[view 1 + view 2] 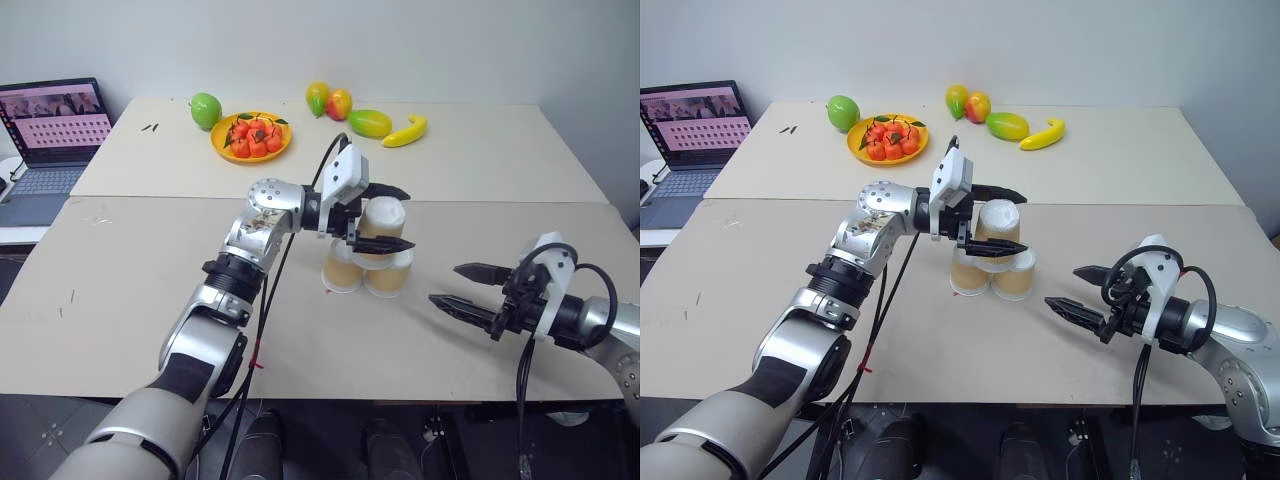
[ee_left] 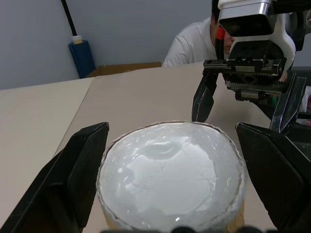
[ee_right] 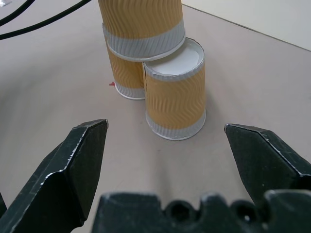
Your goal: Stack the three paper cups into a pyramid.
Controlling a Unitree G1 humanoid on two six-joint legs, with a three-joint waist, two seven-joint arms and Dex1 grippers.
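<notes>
1. Nearest to the camera is the right gripper [image 1: 468, 289], low at about four o'clock in the head view. Its two black fingers [image 3: 73, 170] are spread wide with nothing between them. It points at the cups but stays well apart from them.

2. Three paper cups [image 1: 366, 258] stand near the middle of the table [image 1: 120, 300], all turned bottom-up. Two sit side by side on the table, touching each other. One sits on top, across the two (so the pyramid [image 1: 992, 255] is built).

3. Seen from the right wrist, the top cup [image 3: 141, 24] rests on the white bases of both lower cups. The closer lower cup [image 3: 176, 94] shows part of its white base.

4. Around the top cup is the left gripper [image 1: 380, 218]. It reaches in level from nine o'clock. Its fingers [image 2: 73, 174] are let go: one is on each side of the cup, with a small gap on both sides. The cup's white base [image 2: 170, 174] faces the left wrist camera.

5. At the far side of the table, at eleven o'clock, is an orange plate [image 1: 222, 148] full of small red fruits [image 1: 255, 138]. A green apple [image 1: 205, 109] is just beside it.

6. More toy fruit lies around one o'clock: two mangoes [image 1: 329, 100], a green-yellow one [image 1: 369, 123] and a banana [image 1: 406, 132].

7. An open laptop [image 1: 50, 140] sits at ten o'clock, off the table's edge.

8. A person in a white top [image 2: 192, 43] shows behind the right gripper in the left wrist view.
</notes>
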